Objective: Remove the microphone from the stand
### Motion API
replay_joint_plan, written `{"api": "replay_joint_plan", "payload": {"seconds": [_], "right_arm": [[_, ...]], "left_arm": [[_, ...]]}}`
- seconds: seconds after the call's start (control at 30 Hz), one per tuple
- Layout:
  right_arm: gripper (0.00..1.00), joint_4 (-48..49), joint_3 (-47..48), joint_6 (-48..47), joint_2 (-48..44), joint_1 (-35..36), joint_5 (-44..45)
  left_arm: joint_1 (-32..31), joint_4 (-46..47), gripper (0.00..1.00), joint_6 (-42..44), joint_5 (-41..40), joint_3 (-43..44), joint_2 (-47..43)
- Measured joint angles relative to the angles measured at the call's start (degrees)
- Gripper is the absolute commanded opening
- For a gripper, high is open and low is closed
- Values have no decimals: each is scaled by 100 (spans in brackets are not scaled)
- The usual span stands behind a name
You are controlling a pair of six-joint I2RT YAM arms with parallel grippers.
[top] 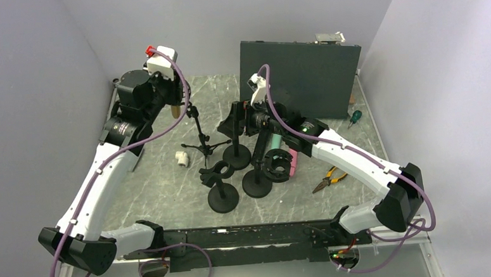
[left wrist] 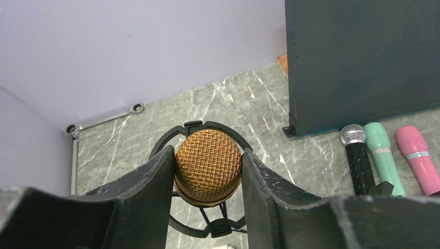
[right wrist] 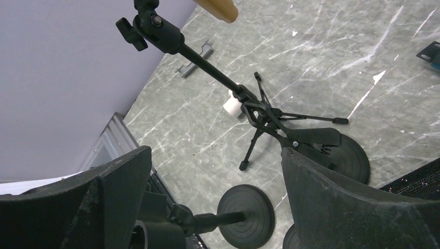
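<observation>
Left claw [left wrist: 207, 151] grips the microphone [left wrist: 207, 168] seated in its stand [right wrist: 207, 67]; right claw [right wrist: 214, 151] gapes empty.

The top camera looks down from behind on the whole bench [top: 170, 199], while the two wrist cameras, much nearer, face the mic (left) and its tripod stand [right wrist: 253, 106] (right).

Gold wire-mesh mic [left wrist: 208, 165], matt blk metal stand [right wrist: 207, 67], veined stone-look table [left wrist: 228, 104]

Bright, even light; soft shadows.
</observation>
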Motion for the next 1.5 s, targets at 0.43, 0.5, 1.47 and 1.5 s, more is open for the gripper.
{"api": "replay_joint_plan", "payload": {"seconds": [0.43,0.5,1.47,1.5], "right_arm": [[98,-2,-4,-13,0,0,92],[97,-2,-4,-13,0,0,92],[98,-109,-177,-13,-393,0,315],[98,-109,-190,-13,-400,0,319]], "left_arm": [[-42,-149,29,92,85,151,9],[-44,-160,36,90,85,155,9],[-46,-46,48,15,-358,-76,280],[-44,-48,45,28,-356,-70,275]]}}
